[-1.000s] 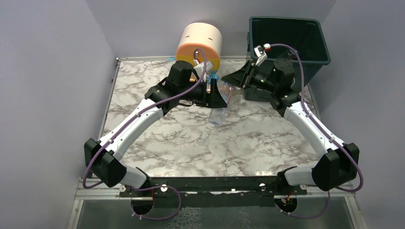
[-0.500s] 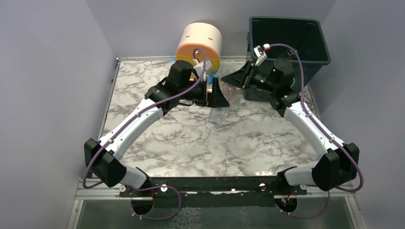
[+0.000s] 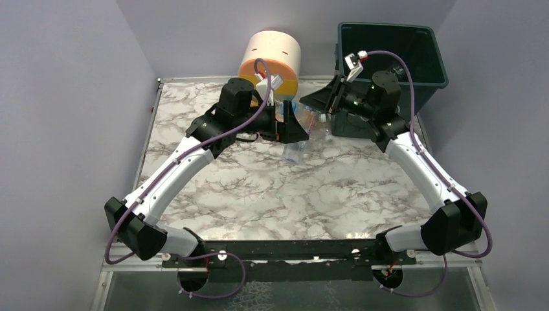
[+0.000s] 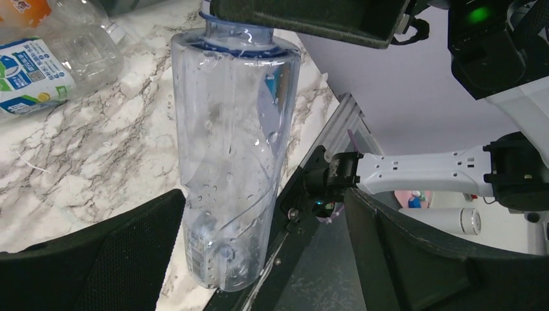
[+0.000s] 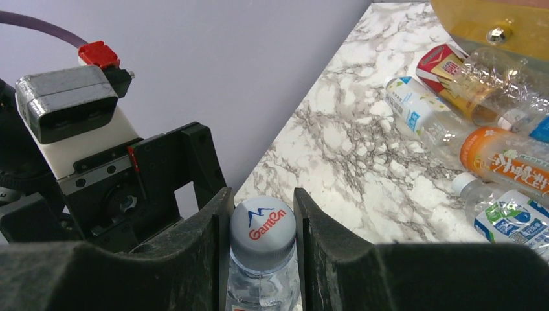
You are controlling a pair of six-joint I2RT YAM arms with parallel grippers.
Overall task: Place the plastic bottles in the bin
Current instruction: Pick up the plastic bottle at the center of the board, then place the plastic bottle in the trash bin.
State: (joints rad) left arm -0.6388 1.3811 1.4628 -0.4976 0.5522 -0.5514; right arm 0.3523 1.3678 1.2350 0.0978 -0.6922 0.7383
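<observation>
Right wrist: clear bottle [image 5: 262, 241] inside right gripper [image 5: 262, 204]

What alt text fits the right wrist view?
The right gripper is shut on the grey cap of a clear bottle at bottom centre. Beyond it, more plastic bottles lie clustered on the marble table, upper right.

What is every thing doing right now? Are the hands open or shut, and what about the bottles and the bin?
Clear bottle, capped, nearly empty, held by its cap.
Right hand, shut on the clear bottle's cap.
Left hand, open, a finger each side of the clear bottle.
Other bottles, lying on the table.
Bin, upright, top open.
</observation>
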